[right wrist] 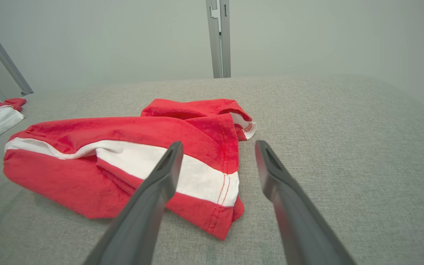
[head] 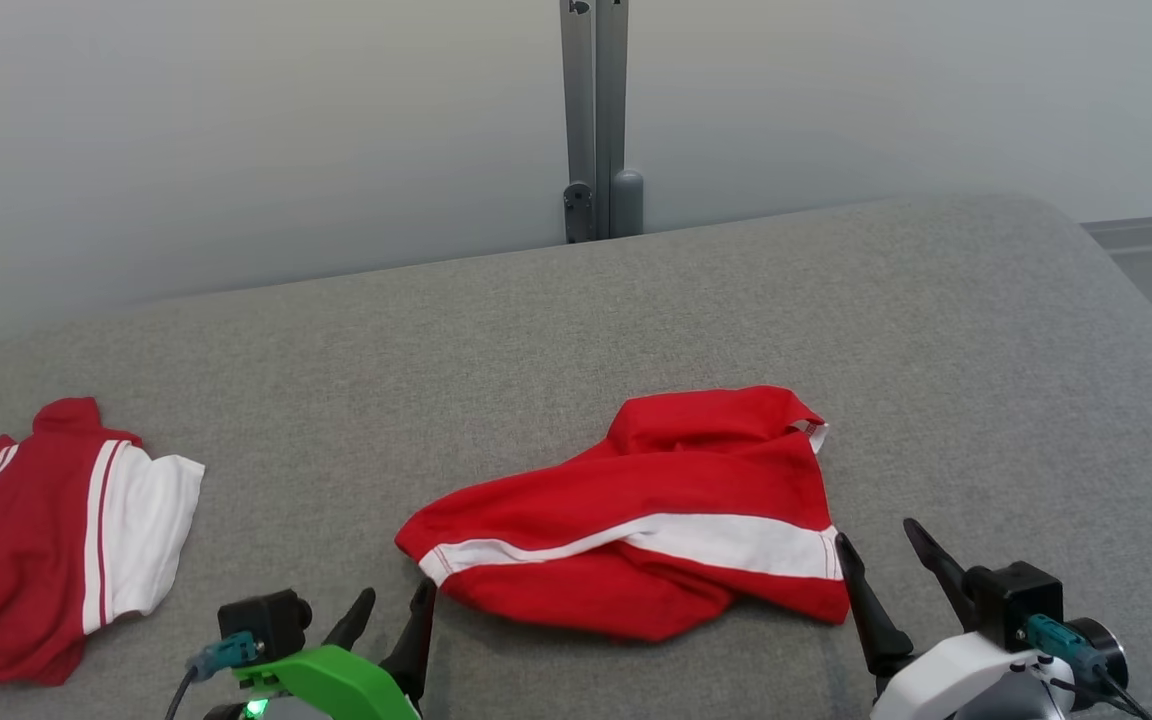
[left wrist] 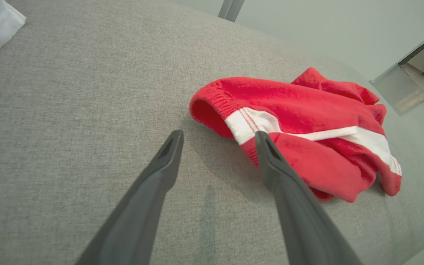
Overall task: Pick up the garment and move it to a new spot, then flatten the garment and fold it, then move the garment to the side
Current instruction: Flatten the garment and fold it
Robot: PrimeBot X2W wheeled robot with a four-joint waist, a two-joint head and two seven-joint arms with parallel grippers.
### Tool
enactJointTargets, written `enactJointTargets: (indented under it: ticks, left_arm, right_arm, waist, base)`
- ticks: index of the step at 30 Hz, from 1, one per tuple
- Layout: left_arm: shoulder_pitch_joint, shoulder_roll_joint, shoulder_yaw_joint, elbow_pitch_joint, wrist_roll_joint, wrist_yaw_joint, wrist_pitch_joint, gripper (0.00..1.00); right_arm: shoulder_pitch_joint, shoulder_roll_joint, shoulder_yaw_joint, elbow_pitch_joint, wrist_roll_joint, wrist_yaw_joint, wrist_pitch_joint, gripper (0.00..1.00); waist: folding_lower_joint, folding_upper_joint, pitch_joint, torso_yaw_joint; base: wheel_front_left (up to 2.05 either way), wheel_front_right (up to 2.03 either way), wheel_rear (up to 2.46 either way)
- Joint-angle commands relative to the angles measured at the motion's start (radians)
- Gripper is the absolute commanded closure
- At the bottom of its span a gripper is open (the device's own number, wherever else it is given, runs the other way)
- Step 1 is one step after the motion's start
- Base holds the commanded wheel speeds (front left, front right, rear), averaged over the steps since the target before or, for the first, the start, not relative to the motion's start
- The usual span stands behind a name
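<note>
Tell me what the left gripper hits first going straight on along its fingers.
Likely the elastic end of the red garment, just ahead of the open left gripper; the grey surface may come first, depth unclear.

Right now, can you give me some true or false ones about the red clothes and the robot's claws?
1. The red garment lies crumpled on the grey cushion. True.
2. The left gripper is squeezing the red garment. False: it is open and grips nothing.
3. The right gripper is open. True.
4. The second garment lies on the robot's right. False: it lies on the robot's left.
5. The red garment has a blue stripe. False: the stripe is white.
</note>
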Motion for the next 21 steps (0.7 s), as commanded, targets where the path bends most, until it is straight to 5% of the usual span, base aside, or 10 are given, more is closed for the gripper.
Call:
enactJointTargets:
  ticks: [1, 10, 18, 21]
  left_arm:
    - [-0.027, -0.005, 0.002, 0.018, -0.027, -0.004, 0.027, 0.0]
    - [-0.111, -0.021, -0.007, 0.079, -0.095, 0.004, 0.094, 0.0]
    - [-0.119, -0.022, -0.02, 0.085, -0.134, 0.0, 0.099, 0.29]
    - [-0.111, -0.018, -0.022, 0.078, -0.142, -0.001, 0.098, 0.52]
  right_arm:
    - [-0.018, -0.005, 0.008, 0.007, 0.005, -0.001, 0.001, 0.0]
    - [-0.067, -0.017, 0.033, 0.04, 0.022, -0.001, -0.016, 0.0]
    - [-0.06, -0.015, 0.027, 0.051, 0.024, -0.001, -0.026, 0.0]
    - [-0.067, -0.013, 0.029, 0.053, 0.023, -0.001, -0.025, 0.0]
  waist:
    - [0.0, -0.0001, 0.018, -0.019]
    - [0.0, -0.0001, 0.042, -0.056]
    - [0.0, -0.0001, 0.047, -0.058]
    - [0.0, -0.0001, 0.047, -0.052]
  base:
    - [0.0, 0.0, 0.0]
    - [0.0, 0.0, 0.0]
    - [0.0, 0.0, 0.0]
    - [0.0, 0.0, 0.0]
